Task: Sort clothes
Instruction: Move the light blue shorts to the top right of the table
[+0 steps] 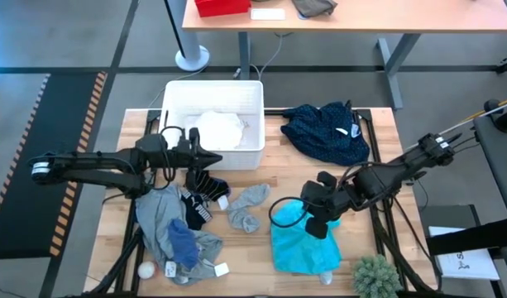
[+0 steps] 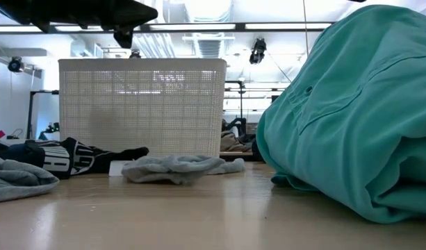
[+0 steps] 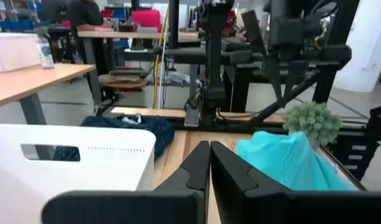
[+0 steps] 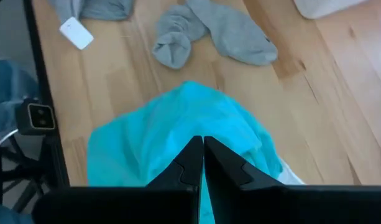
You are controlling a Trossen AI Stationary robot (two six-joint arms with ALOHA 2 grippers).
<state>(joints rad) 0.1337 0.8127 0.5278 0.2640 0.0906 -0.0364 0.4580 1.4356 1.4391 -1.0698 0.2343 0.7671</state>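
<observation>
The right hand (image 1: 313,222), fingers closed and empty above the teal garment (image 1: 301,245) at lower centre — soft, light, floppy; grip a bunched fold. The left hand (image 1: 218,157) is closed, empty.

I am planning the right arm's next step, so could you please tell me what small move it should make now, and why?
Probably open and lower to the garment. The right tool sits over the teal garment with its fingers closed together, and in the low view the fabric looks bunched upward, so opening and moving down would ready it to grip a fold. The left tool waits, shut, beside the white basket.
</observation>
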